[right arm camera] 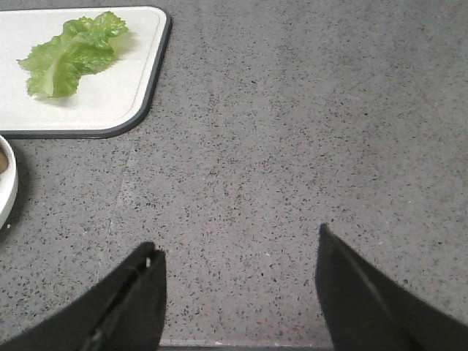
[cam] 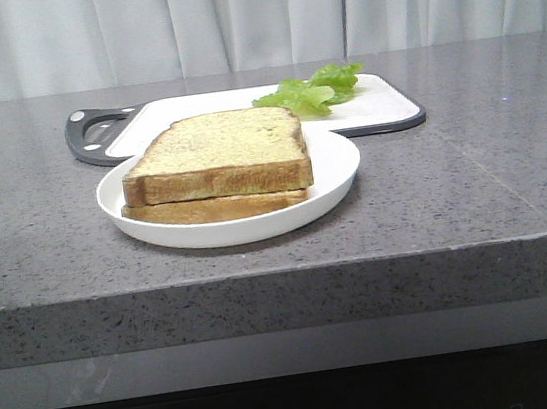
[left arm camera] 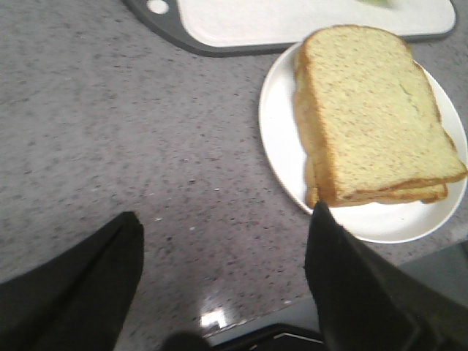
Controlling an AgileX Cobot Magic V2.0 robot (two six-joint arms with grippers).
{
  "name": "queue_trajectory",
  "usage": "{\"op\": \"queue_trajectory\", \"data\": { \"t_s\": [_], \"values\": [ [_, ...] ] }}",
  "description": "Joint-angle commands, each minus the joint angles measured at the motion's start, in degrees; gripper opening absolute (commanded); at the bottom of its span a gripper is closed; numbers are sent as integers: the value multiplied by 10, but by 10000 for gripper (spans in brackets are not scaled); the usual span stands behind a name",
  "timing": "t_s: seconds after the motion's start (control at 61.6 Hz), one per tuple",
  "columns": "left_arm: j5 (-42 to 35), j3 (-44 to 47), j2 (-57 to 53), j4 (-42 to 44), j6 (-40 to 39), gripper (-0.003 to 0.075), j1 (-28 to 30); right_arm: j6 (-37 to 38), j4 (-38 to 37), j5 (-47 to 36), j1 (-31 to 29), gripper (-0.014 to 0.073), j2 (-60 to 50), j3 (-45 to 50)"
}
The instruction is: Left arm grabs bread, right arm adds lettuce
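Observation:
Two stacked slices of bread (cam: 218, 151) lie on a white plate (cam: 335, 171) near the table's front; they also show in the left wrist view (left arm camera: 373, 117). The thick top slice has a yellow-tan face. The lettuce (cam: 314, 89) lies on the white cutting board (cam: 382, 107) behind the plate, and shows in the right wrist view (right arm camera: 72, 53). Neither arm shows in the front view. My left gripper (left arm camera: 227, 219) is open and empty over bare counter, left of the plate (left arm camera: 281, 146). My right gripper (right arm camera: 238, 245) is open and empty over bare counter, right of the board (right arm camera: 110, 102).
The cutting board has a dark grey rim and handle (cam: 93, 135) at its left end. The grey speckled counter drops off at its front edge (cam: 262, 271). A pale curtain hangs behind the table.

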Motion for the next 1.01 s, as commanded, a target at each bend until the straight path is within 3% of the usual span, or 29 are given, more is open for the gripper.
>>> {"op": "queue_trajectory", "data": {
  "t_s": [0.0, 0.114, 0.422, 0.681, 0.99],
  "values": [
    [-21, -51, 49, -34, 4, 439, -37, -2, -4, -39, -4, 468, 5, -19],
    [-2, -102, 131, -54, 4, 436, -72, -2, -4, -40, -4, 468, 5, -19],
    [52, -210, 281, -101, 7, 436, -78, -2, -4, -42, -4, 468, 5, -19],
    [63, -227, 330, -192, 70, 417, -78, -2, -4, -42, -4, 468, 5, -19],
    [69, -227, 336, -196, 73, 321, -78, -2, -4, -42, -4, 468, 5, -19]
  ]
}}
